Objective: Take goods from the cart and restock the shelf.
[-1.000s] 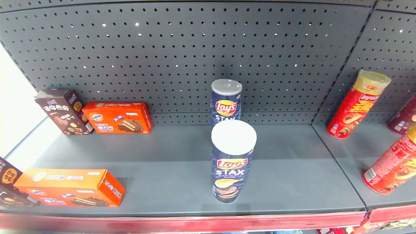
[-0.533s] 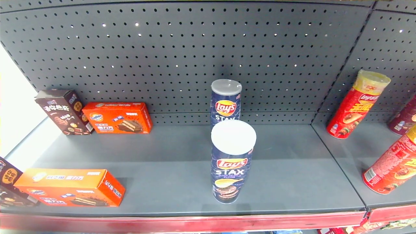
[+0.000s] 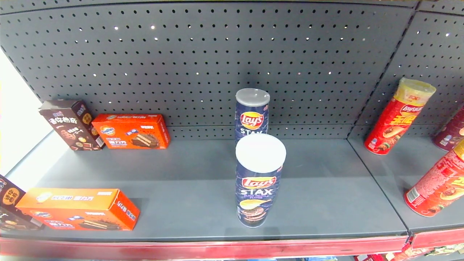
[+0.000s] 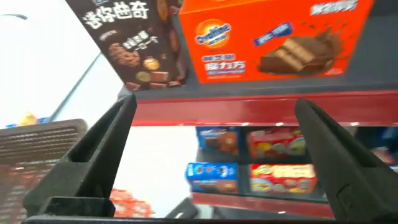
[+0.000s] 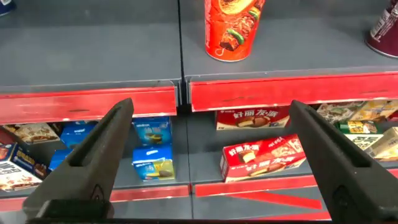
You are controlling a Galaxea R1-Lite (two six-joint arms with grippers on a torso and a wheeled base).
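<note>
Nothing has shifted in the head view. The front chip can stands upright at frame centre on the grey shelf, with the rear chip can just behind it. 2 orange boxes sit at lower left and mid left, and red cans at right. Both claws are spread and empty (left gripper and right gripper face the shelf's red front edge). A placement looks finished. Next comes turning to what looks like the cart for another item.
</note>
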